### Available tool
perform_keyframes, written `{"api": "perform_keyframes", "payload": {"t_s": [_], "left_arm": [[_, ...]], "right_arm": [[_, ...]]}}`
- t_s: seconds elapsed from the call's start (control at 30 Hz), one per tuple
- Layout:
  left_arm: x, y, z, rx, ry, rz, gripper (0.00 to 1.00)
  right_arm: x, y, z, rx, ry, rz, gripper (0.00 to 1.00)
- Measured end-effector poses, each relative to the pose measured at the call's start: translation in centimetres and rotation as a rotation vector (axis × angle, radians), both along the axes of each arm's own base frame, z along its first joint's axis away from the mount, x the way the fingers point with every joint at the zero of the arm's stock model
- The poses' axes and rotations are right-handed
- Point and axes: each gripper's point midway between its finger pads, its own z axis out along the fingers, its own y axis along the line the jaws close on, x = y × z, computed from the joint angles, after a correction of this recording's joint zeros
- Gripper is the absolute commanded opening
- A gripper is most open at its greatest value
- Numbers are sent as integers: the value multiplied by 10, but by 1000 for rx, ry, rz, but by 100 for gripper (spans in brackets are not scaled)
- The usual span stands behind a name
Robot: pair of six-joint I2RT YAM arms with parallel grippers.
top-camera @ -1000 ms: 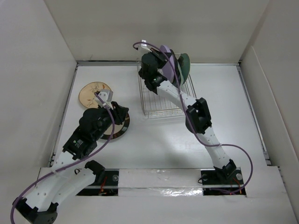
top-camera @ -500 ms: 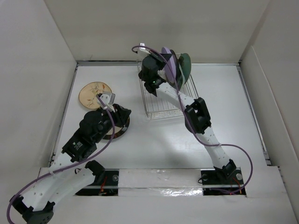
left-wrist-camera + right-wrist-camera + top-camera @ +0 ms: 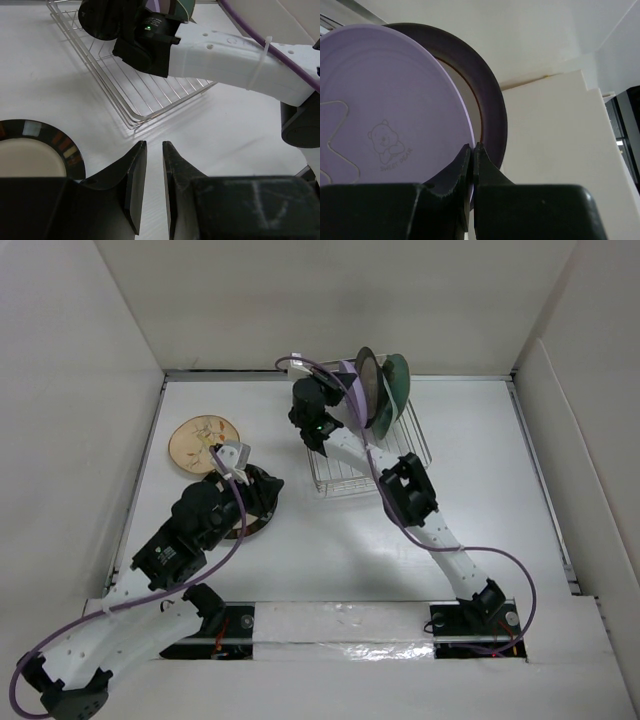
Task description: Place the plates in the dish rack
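The silver wire dish rack (image 3: 408,445) stands at the back middle of the table. Plates stand on edge at its far end: a pale green plate (image 3: 397,380), a cream plate with a dark brown rim (image 3: 368,380) and the lavender plate (image 3: 351,390). My right gripper (image 3: 338,398) is shut on the lavender plate's rim (image 3: 395,100), with the brown-rimmed plate (image 3: 492,100) just behind it. My left gripper (image 3: 154,145) is narrowly open and empty, high over the table beside the dark metallic-rimmed plate (image 3: 50,137). The tan floral plate (image 3: 200,442) lies flat at the left.
The rack's near half (image 3: 140,95) holds only bare wires, and the right forearm (image 3: 235,65) crosses above it. White walls enclose the table on the left, back and right. The dark-rimmed plate (image 3: 255,523) lies partly under my left wrist.
My right gripper has moved down with the lavender plate, which now stands more on edge against the brown-rimmed plate. My left arm has shifted slightly right.
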Motion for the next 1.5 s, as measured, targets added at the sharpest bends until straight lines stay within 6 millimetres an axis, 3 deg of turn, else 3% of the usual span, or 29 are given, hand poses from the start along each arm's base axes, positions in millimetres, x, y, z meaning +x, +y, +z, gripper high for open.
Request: {"api": "perform_keyframes", "payload": {"t_s": [0.03,0.07,0.27,0.3,0.4,0.47,0.53,0.63,0.73,0.77,0.8,0.87,0.9,1.0,1.07,1.1,1.2,1.23,1.27,1.3,1.33,1.4,1.5], "left_arm": [[0,0,0,-1,-1,2,17],[0,1,1,-2,-3,4,17],[-1,2,3,-6,-8,4,17],[-1,2,3,-6,-8,4,17],[1,3,2,-5,-5,9,17],[2,3,1,-3,-2,13,17],[4,4,-1,2,3,20,17],[7,5,-4,10,10,31,17],[10,6,-6,16,15,47,8],[11,8,-6,15,15,56,4],[12,10,-5,15,15,68,0],[16,15,-5,13,14,94,0],[18,18,-5,12,15,108,0],[23,26,-5,7,17,146,0],[26,30,-4,2,17,167,4],[26,32,-3,0,13,176,10],[26,39,2,-13,-1,200,20],[26,41,4,-19,-9,209,22],[25,43,7,-26,-17,216,23],[25,45,10,-35,-28,221,26],[24,47,13,-43,-36,227,26],[22,50,19,-60,-54,235,27],[20,52,28,-86,-80,238,27]], "right_arm": [[1,1,-2,11,-5,0,9],[2,2,-2,25,-12,2,21],[4,2,-5,140,-56,5,48],[6,2,-7,162,-59,10,60],[11,2,-6,230,-68,32,82],[11,2,-2,272,-71,48,91],[9,0,10,316,-79,68,94],[4,-3,43,414,-120,113,94],[-12,-10,93,538,-182,175,89],[-20,-12,111,593,-208,209,83],[-31,-14,127,641,-225,238,51],[-57,-15,159,764,-272,313,13],[-73,-11,169,836,-276,369,0],[-131,20,181,1058,-262,560,0],[-181,56,165,1189,-196,677,0],[-205,77,151,1259,-152,728,0],[-274,139,77,1418,61,818,1],[-293,153,44,1458,139,814,7],[-310,161,10,1488,209,792,18],[-325,166,-21,1521,264,754,44],[-339,169,-49,1555,303,715,54],[-361,172,-94,1612,355,639,69],[-382,188,-136,1726,391,536,72]]}}
